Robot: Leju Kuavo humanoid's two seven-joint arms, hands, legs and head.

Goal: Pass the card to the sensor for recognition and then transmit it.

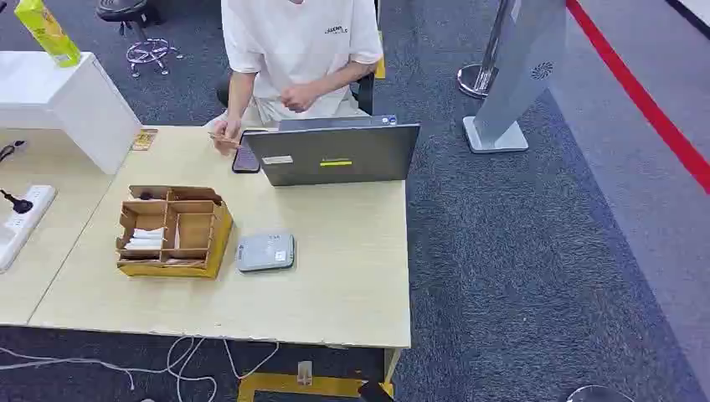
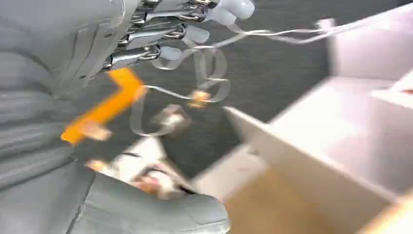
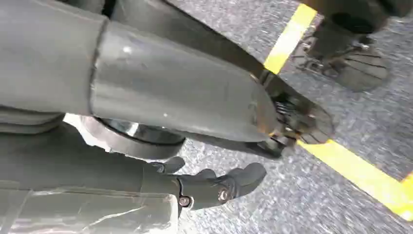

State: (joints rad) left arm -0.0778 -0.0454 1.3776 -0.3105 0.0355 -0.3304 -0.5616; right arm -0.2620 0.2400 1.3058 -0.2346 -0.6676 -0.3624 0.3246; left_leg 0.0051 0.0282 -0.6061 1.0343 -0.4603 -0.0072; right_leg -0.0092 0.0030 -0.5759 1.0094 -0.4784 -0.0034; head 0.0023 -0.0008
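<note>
The task appeared not yet begun: the white cards (image 1: 147,239) lay in the wooden compartment organiser (image 1: 174,232) beside the flat grey sensor (image 1: 265,252) on the pale counter (image 1: 335,285), while the left hand (image 2: 160,34) and right hand (image 3: 214,187) (both low) grasped nothing, fingers apart.

Even, bright indoor light with soft shadows; head view sharp, left wrist view heavily motion-blurred

Left hand (image 2: 160,39): grey ribbed cover, silver metal fingers (image 2: 146,54), pale tips. Right hand (image 3: 214,187): dark fingers, visible screws.
</note>
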